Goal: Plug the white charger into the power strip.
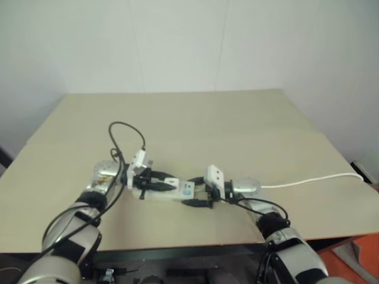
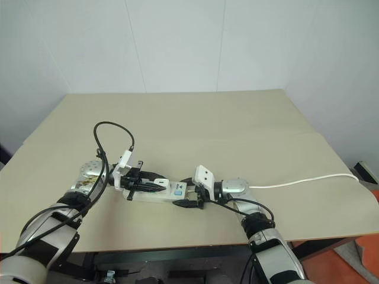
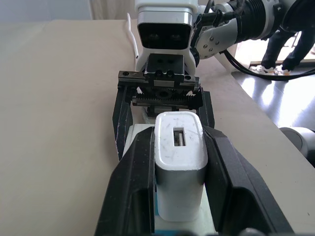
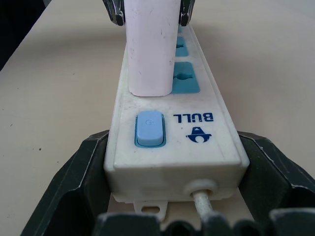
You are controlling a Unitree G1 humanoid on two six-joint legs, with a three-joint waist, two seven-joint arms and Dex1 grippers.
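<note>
The white charger (image 3: 179, 167) stands upright on the power strip (image 4: 172, 123), its base set against the strip's top face over the socket nearest the blue switch (image 4: 149, 129). Whether it is fully seated cannot be told. The left claw (image 3: 179, 162) is pinching the charger, one black finger on each side. The strip lies flat on the tabletop (image 1: 237, 118), near the front edge, between the two arms. The right claw (image 4: 172, 196) is spread wide around the strip's cord end, a finger against each long side of it. The strip's thin white cord (image 1: 314, 179) leaves that end and runs across the tabletop toward its right edge. Two blue-faced sockets show beyond the charger in the right wrist view.
</note>
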